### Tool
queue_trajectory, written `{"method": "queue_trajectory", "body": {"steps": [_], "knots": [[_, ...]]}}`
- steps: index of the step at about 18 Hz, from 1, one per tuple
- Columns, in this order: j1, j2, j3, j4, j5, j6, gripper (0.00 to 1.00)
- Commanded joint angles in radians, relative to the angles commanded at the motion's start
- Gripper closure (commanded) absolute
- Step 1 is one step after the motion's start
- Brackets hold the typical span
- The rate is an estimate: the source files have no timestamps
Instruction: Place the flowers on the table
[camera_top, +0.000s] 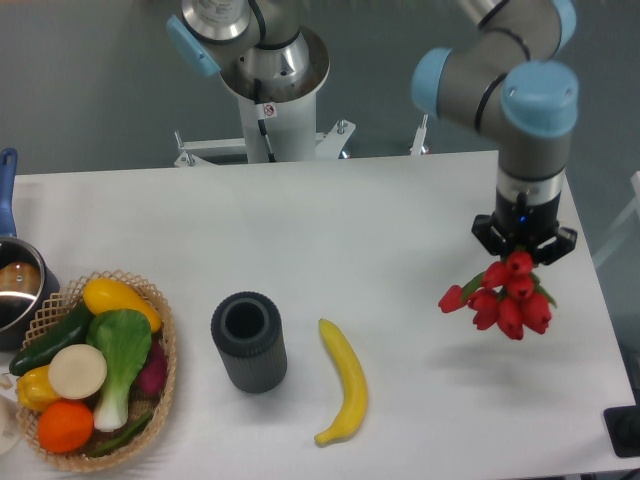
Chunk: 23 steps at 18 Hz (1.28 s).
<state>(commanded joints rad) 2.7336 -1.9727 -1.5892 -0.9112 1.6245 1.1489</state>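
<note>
A bunch of red tulips (505, 298) with green leaves hangs from my gripper (524, 252) over the right side of the white table (380, 220). The flowers are held above the surface, and their shadow falls on the table just below and to the left. The gripper points straight down and is shut on the stems, which are hidden between its fingers. The flower heads spread out to the lower left of the gripper.
A dark grey cylindrical vase (248, 341) stands at centre front, with a yellow banana (345, 380) to its right. A wicker basket (160, 400) of vegetables sits at front left. A pot (18, 290) with a blue handle is at the left edge.
</note>
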Motion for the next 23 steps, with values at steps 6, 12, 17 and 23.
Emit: {"method": "queue_trajectory", "body": {"steps": [6, 12, 17, 23], "knots": [[-0.026, -0.032, 0.005, -0.002, -0.011, -0.014, 1.00], [-0.058, -0.051, -0.006, 0.000, -0.015, -0.020, 0.21], [-0.051, -0.035, -0.022, 0.038, -0.002, -0.052, 0.00], [0.011, 0.029, -0.057, 0.049, -0.034, -0.049, 0.00]]}}
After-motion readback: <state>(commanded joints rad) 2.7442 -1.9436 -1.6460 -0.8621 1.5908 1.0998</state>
